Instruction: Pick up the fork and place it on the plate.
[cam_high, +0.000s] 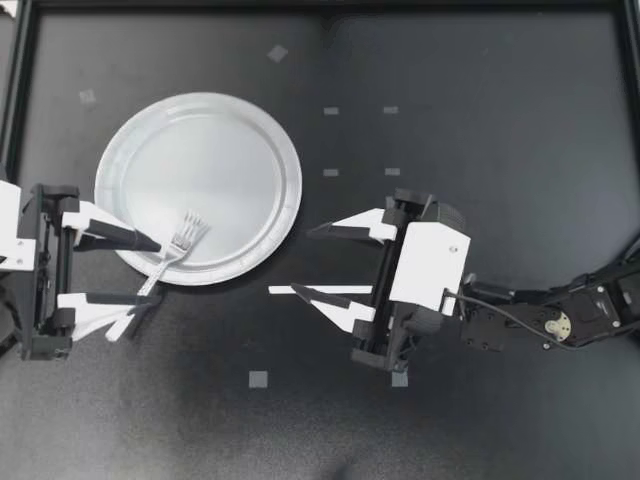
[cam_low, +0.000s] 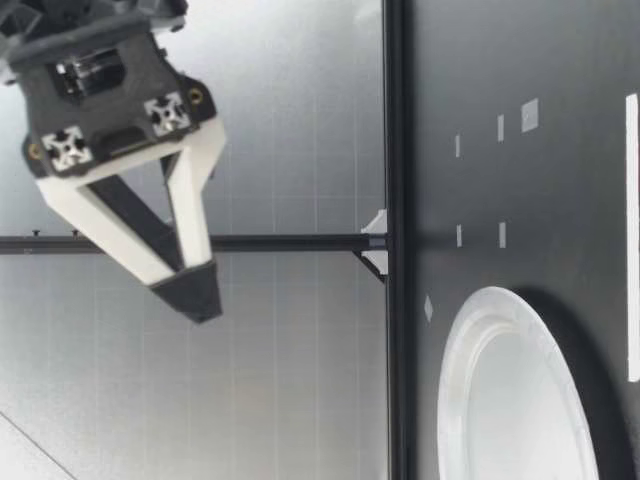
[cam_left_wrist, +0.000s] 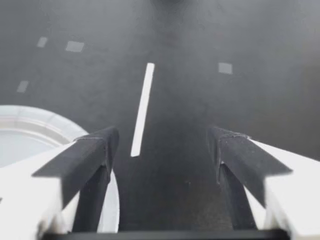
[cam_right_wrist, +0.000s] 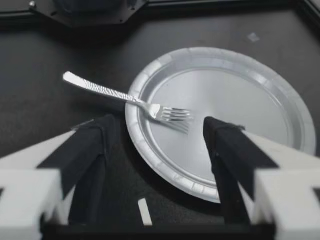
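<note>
**Fork.** The fork (cam_high: 178, 247) is found at the 6 o'clock edge of the paper plate (cam_high: 215, 140). Its tines rest inside the plate. The handle crosses the rim and runs out toward 7 o'clock over the black desk (cam_high: 480, 100). It is therefore recorded as only partly on the plate, and the handle is judged to be propped by the rim.

**Left gripper.** The left gripper (cam_high: 150, 272) is stationed at the plate's 7 o'clock with its fingers spread wide and nothing held. Seen from above, the handle's end appears past the finger farther from the plate's centre. Contact cannot be confirmed. In the left wrist view no fork is seen, only the plate's rim beside one finger and a white tape strip (cam_left_wrist: 142, 107) ahead. The gripper is therefore judged to stand over the handle rather than on it.

**Right gripper.** The right gripper (cam_high: 303, 261) is stationed at the plate's 4 o'clock, well apart from the fork. Its fingers are likewise spread and empty, and they point toward 9 o'clock. Plate and fork are thus framed between the fingers in the right wrist view.

**Assessment.** The placement is judged incomplete while the handle overhangs the rim. A slight knock there could tip the fork off the plate.
</note>
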